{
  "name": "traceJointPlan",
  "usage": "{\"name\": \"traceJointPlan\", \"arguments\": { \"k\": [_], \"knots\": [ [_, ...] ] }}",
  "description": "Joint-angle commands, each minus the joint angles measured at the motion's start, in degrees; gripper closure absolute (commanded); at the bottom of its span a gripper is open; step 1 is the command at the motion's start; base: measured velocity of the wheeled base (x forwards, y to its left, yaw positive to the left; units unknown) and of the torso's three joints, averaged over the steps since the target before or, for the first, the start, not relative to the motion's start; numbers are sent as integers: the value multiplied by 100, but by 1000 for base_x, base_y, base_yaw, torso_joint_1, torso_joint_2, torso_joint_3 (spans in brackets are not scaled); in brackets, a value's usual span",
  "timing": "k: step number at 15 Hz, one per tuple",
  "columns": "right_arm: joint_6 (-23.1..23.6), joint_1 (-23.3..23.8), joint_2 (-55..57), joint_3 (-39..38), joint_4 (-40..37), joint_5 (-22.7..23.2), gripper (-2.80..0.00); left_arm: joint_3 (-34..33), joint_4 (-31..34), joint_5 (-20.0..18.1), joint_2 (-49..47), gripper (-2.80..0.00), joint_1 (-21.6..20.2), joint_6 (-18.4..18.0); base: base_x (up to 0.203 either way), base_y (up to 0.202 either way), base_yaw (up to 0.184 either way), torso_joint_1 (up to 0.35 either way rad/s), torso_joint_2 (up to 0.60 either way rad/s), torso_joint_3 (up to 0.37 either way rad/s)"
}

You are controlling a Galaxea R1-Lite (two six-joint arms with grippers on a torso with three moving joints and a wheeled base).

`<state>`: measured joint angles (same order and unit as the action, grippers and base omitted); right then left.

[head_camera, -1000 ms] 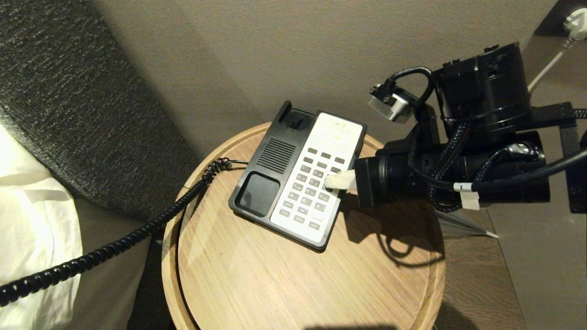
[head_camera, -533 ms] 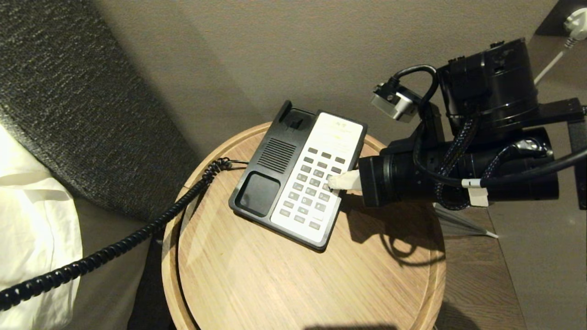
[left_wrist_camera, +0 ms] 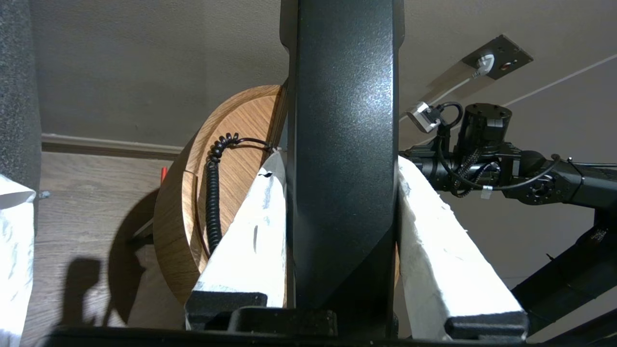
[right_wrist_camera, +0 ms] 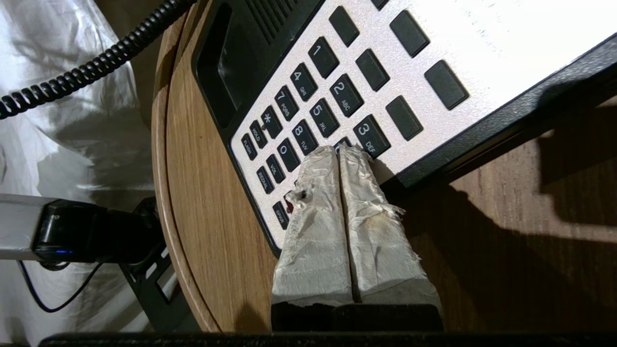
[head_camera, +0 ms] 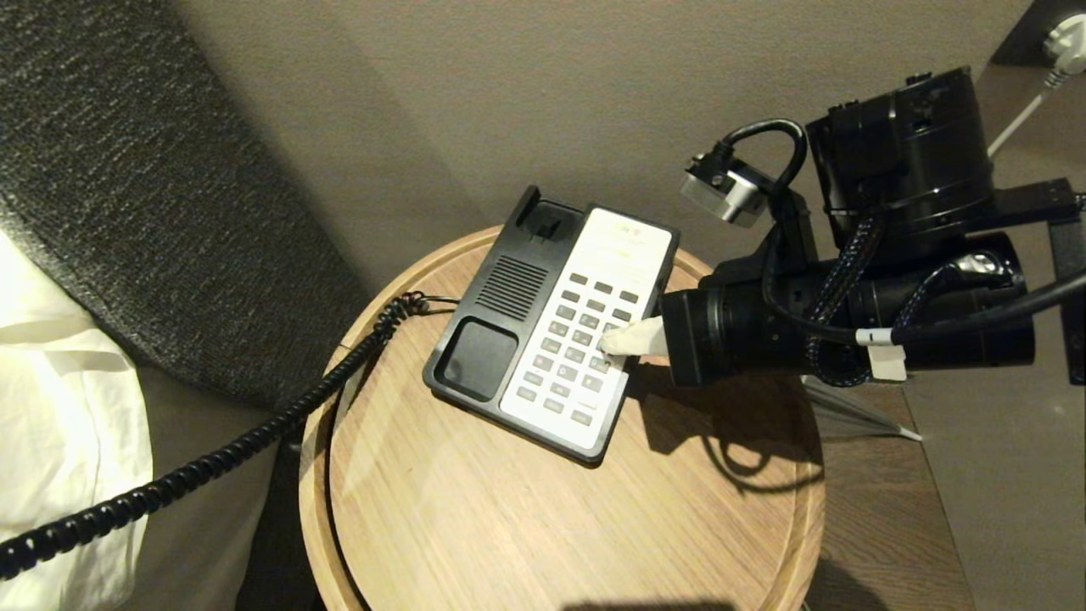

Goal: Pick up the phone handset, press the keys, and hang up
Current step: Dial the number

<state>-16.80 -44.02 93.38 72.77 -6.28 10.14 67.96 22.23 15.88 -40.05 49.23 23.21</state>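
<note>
The phone handset (left_wrist_camera: 344,168), a black bar, runs lengthwise between the white-wrapped fingers (left_wrist_camera: 250,231) of my left gripper (left_wrist_camera: 339,164), which is shut on it, off the head view. Its coiled cord (head_camera: 254,433) trails from the phone base (head_camera: 512,287) past the table's left edge. The base's handset cradle (head_camera: 475,358) lies empty. My right gripper (head_camera: 612,341) is shut, its paper-wrapped tips (right_wrist_camera: 337,152) resting on the keys (right_wrist_camera: 323,115) in the right column, just beside the 3 key (right_wrist_camera: 370,136).
The phone stands at the back of a round wooden table (head_camera: 526,526) with a raised rim. A dark textured headboard (head_camera: 127,195) and white bedding (head_camera: 59,407) lie to the left. A wall socket with a white plug (head_camera: 1065,38) is at the far right.
The right wrist has shifted only slightly, with its shut tips staying on the keypad's right column. The cord and phone base have not moved.
</note>
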Motion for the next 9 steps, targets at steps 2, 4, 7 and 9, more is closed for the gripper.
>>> {"name": "traceJointPlan", "arguments": {
  "k": [2, 4, 7, 9],
  "knots": [
    [19, 7, 65, -10, 4, -38, 0, -2, 9, 21, -3, 0, -1, 17, 0, 0, 0, 0, 0, 0],
    [33, 7, 86, 1, 7, -42, 0, -2, 9, 21, 32, 0, -1, 17, 0, 0, 0, 0, 0, 0],
    [46, 7, 101, -26, 13, -39, 0, -2, 9, 21, 32, 0, -1, 17, 0, 0, 0, 0, 0, 0],
    [48, 7, 110, -34, 9, -47, 0, 3, 9, 21, 32, 0, -1, 17, 0, 0, 0, 0, 0, 0]
  ]
}}
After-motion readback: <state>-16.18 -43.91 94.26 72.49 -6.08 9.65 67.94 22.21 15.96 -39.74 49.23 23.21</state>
